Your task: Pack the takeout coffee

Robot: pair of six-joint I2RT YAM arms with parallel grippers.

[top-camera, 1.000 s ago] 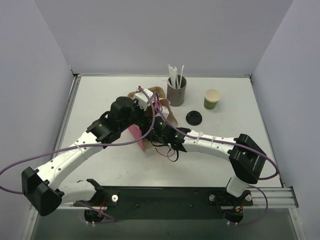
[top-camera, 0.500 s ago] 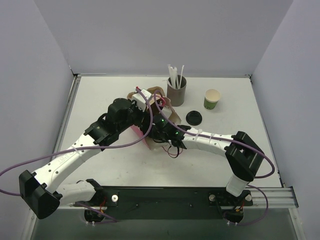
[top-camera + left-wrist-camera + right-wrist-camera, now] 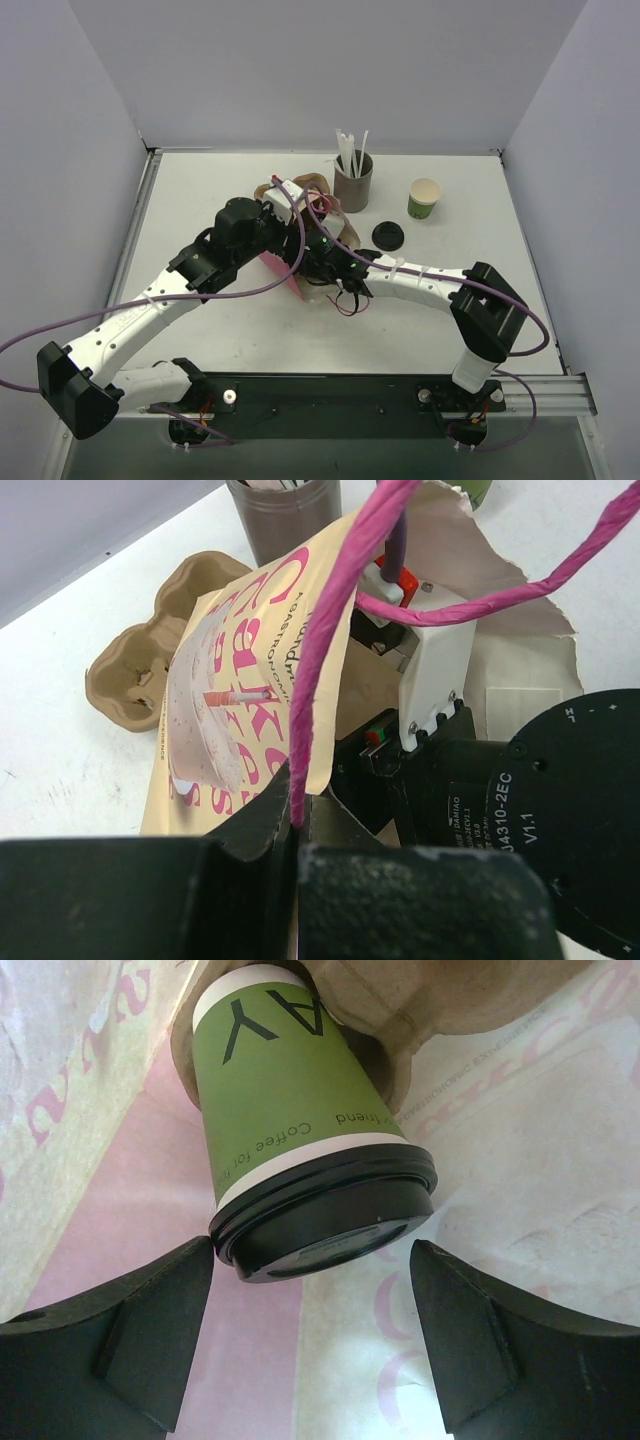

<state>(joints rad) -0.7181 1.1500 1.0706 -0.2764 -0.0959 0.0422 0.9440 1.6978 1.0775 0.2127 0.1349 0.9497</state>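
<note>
The takeout coffee (image 3: 290,1110), a green paper cup with a black lid on it, lies tilted inside a pink and cream paper bag (image 3: 283,272). Its base sits in a brown pulp carrier (image 3: 400,1020). My right gripper (image 3: 312,1290) is open inside the bag, one finger on each side of the lid. The left finger is at the lid's rim and the right finger is apart from it. My left gripper (image 3: 297,825) is shut on the bag's pink handle (image 3: 335,620) and holds it up. In the top view the cup and the right fingers are hidden by the bag.
A loose black lid (image 3: 388,235) lies on the table right of the bag. A green cup with a cream inside (image 3: 424,198) stands at the back right. A grey cylinder of white straws (image 3: 353,178) stands behind the bag. Pulp carrier (image 3: 140,660) shows beside the bag.
The right arm has reached a little further left into the bag. The left gripper has shifted slightly with the handle. The last half second shows almost no movement.
</note>
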